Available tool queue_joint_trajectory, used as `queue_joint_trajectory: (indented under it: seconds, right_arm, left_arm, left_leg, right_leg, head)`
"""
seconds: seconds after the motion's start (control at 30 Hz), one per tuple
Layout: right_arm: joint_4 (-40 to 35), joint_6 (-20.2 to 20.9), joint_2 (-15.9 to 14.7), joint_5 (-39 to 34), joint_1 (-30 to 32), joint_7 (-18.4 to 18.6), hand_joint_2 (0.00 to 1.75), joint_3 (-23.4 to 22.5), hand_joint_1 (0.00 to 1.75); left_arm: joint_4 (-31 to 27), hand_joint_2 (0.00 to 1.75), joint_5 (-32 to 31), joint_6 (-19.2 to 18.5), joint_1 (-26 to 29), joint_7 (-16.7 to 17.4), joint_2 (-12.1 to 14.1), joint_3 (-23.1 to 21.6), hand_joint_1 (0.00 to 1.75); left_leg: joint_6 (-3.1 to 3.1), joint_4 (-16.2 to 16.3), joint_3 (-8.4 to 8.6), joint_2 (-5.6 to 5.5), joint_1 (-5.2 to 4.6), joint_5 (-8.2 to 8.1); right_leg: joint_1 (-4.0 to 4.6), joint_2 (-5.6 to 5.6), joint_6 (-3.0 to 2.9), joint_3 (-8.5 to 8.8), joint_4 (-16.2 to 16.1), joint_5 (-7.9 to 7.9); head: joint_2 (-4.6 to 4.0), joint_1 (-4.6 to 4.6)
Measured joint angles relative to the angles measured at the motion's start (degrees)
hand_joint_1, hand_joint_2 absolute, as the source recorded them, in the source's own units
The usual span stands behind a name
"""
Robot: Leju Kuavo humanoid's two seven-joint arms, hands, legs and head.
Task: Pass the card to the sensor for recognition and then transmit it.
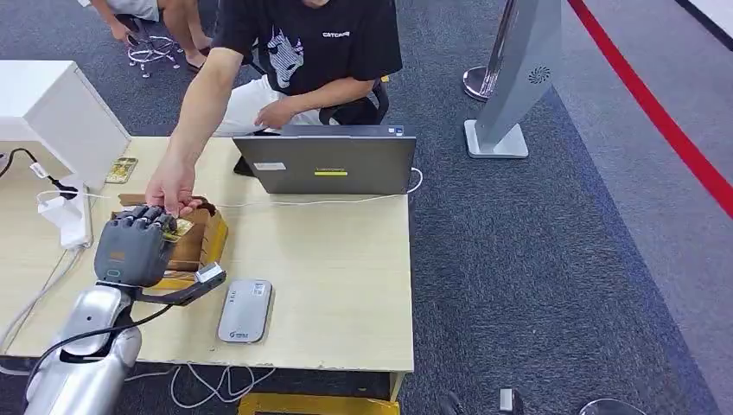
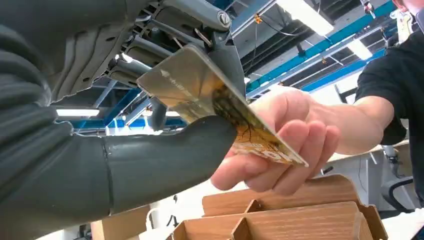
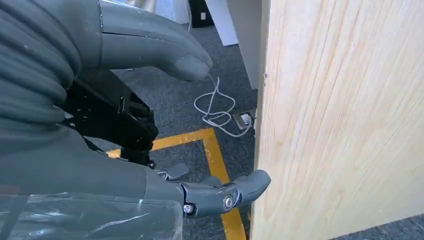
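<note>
My left hand (image 1: 134, 246) hovers over the table's left side and pinches a gold card (image 2: 200, 90) between its thumb (image 2: 165, 160) and the fingers above. A seated person's hand (image 1: 173, 190) reaches across and grips the card's (image 1: 179, 226) far end; those fingers (image 2: 285, 145) wrap its outer edge. The grey card sensor (image 1: 245, 311) lies flat on the table (image 1: 346, 285), just right of my left wrist. My right hand (image 3: 100, 165) hangs low beside the table's wooden side panel (image 3: 340, 125), fingers apart, holding nothing.
A brown wooden organizer box (image 1: 203, 242) (image 2: 300, 215) stands under the card. A grey laptop (image 1: 328, 160) sits at the back, a white power strip (image 1: 69, 212) and cables at the left. A white cabinet (image 1: 60, 112) stands far left, a kiosk stand (image 1: 519, 78) on the carpet.
</note>
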Motion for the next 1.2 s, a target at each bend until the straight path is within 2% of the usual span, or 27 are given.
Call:
queue_joint_trajectory:
  seconds: [0.4,0.63,0.73,0.93,1.2]
  right_arm:
    - [0.07,0.13,0.0,-0.13,0.0,0.0,1.75,0.04,0.0]
    - [0.07,0.15,0.0,-0.55,0.0,-0.02,1.75,0.07,0.0]
    - [0.07,-0.07,-0.02,-0.77,0.03,-0.2,1.75,0.07,0.0]
    - [0.07,0.0,-0.02,-1.29,0.14,-0.44,1.75,0.04,0.0]
    - [0.07,-0.24,-0.02,-1.25,0.16,-0.48,1.75,0.04,0.0]
  left_arm:
    - [0.24,1.75,0.09,0.68,-0.14,-0.2,-0.15,-0.02,1.75]
    - [0.06,1.75,-0.02,1.4,-0.13,-0.37,-1.14,-0.02,1.75]
    - [-2.56,1.75,0.33,-2.0,0.77,-3.89,-2.47,-1.71,1.75]
    - [-4.26,1.75,1.53,-6.88,3.07,-3.04,-2.49,-9.88,1.75]
    - [-3.28,1.75,4.72,-10.71,3.23,-3.04,-0.16,-14.84,1.75]
  left_leg:
    - [0.0,0.0,0.0,0.01,0.0,0.0]
    - [0.0,0.01,0.01,0.01,0.0,0.0]
    - [0.0,0.02,0.0,-0.02,-0.01,0.0]
    - [0.0,0.01,0.0,0.07,-0.01,0.0]
    - [-0.02,0.01,0.0,0.06,0.02,0.01]
  right_leg:
    - [0.0,0.01,0.0,0.0,0.0,0.0]
    - [0.0,0.01,0.0,0.0,0.0,0.01]
    - [-0.02,-0.02,0.0,0.02,0.0,0.01]
    - [-0.01,0.06,0.03,-0.02,-0.01,0.04]
    - [0.02,0.06,0.02,-0.01,0.02,0.04]
  head:
    - [0.0,0.0]
    - [0.0,0.0]
    - [0.0,0.0]
    - [0.02,0.02]
    - [0.02,0.06]
